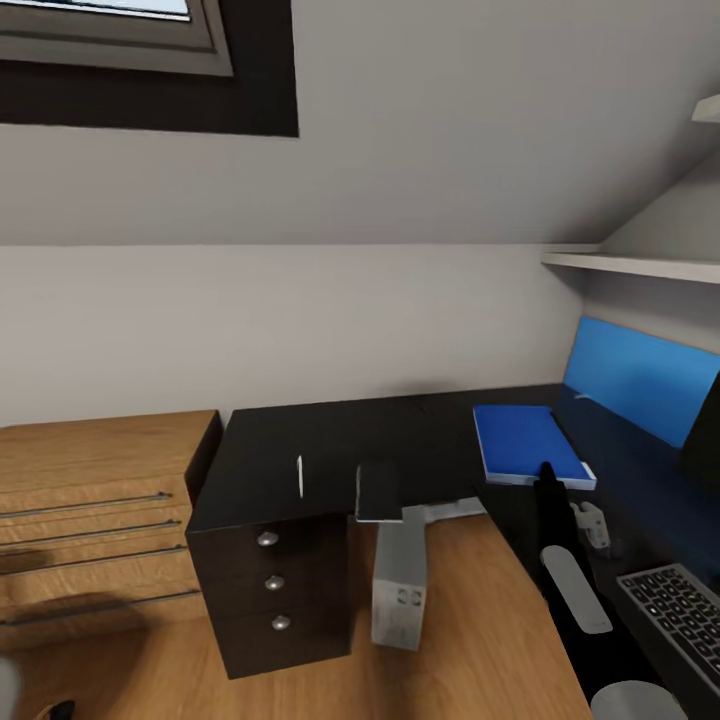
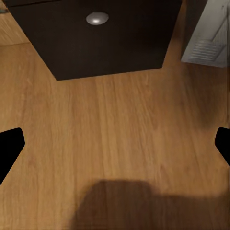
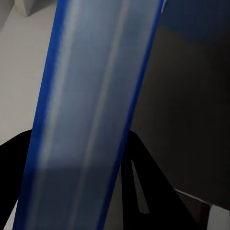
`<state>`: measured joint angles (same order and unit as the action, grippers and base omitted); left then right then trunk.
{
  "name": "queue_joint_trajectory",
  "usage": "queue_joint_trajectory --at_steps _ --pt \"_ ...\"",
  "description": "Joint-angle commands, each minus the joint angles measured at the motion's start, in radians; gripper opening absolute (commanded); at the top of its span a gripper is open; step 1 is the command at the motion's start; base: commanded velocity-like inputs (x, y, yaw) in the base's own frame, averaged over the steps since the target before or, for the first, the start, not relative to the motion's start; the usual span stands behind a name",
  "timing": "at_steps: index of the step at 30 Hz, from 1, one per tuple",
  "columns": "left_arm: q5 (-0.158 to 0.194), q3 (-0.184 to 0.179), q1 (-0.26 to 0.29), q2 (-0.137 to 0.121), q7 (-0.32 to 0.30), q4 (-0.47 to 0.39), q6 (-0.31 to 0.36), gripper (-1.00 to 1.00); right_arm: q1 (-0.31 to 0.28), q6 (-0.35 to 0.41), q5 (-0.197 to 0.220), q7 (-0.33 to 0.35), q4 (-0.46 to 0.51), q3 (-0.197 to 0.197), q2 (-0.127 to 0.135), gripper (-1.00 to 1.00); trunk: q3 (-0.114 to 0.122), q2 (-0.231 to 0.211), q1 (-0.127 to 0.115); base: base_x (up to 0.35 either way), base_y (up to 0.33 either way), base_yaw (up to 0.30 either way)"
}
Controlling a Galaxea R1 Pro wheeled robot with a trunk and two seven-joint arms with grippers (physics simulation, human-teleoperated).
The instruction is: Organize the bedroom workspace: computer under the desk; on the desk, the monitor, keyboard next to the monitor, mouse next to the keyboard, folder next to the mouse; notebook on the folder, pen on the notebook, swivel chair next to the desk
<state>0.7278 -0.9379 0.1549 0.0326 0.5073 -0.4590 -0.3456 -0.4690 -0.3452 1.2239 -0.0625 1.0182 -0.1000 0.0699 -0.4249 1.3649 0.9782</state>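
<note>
The bright blue folder [image 1: 528, 443] lies level over the right wing of the black desk [image 1: 300, 440]. My right gripper [image 1: 547, 472] is shut on its near edge, and that edge [image 3: 91, 110] runs between the black fingers [image 3: 143, 187]. The white pen [image 1: 300, 477] and the thin grey notebook [image 1: 378, 490] lie near the desk's front edge. The light grey computer [image 1: 400, 585] stands under the desk. The keyboard [image 1: 680, 612] lies at the lower right, and a black monitor edge [image 1: 706, 430] shows at the far right. My left gripper [image 2: 115, 143] hangs open over the wood floor. The mouse and swivel chair are out of view.
A light wood cabinet [image 1: 100, 500] with long handles stands left of the desk. Dark drawers with silver knobs [image 1: 267, 538] sit under the desk's left end, one knob [image 2: 97, 18] close to my left gripper. A blue panel [image 1: 640, 375] backs the right wing below a white shelf [image 1: 630, 265].
</note>
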Motion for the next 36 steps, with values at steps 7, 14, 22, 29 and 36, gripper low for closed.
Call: queue_joint_trajectory --at_steps 7,14,22,29,36 --pt "0.009 -0.009 0.002 0.000 0.006 0.000 -0.006 1.00 0.000 -0.005 0.005 -0.005 -0.001 0.000 -0.002 -1.00 -0.001 0.001 0.001 0.302 -0.194 0.000" --pt "0.002 -0.012 0.002 0.000 0.007 -0.002 -0.007 1.00 0.000 -0.005 0.002 -0.008 -0.011 0.000 -0.016 -1.00 -0.001 0.001 0.001 0.247 -0.152 0.000" --pt "0.007 -0.008 0.002 -0.003 0.008 -0.090 -0.007 1.00 -0.003 0.000 0.003 -0.072 -0.124 0.000 -0.016 -1.00 -0.001 0.001 0.001 0.022 -0.013 0.000" --pt "0.025 -0.006 0.002 -0.029 0.011 -0.198 0.033 1.00 -0.021 0.000 0.002 -0.074 -0.202 0.000 -0.012 -1.00 -0.007 0.015 0.008 0.000 0.000 0.000" --pt "0.134 -0.011 0.002 -0.153 0.011 -0.392 0.101 1.00 -0.031 0.000 0.002 -0.074 -0.222 0.000 -0.011 -1.00 -0.029 0.064 0.035 0.000 0.000 0.000"
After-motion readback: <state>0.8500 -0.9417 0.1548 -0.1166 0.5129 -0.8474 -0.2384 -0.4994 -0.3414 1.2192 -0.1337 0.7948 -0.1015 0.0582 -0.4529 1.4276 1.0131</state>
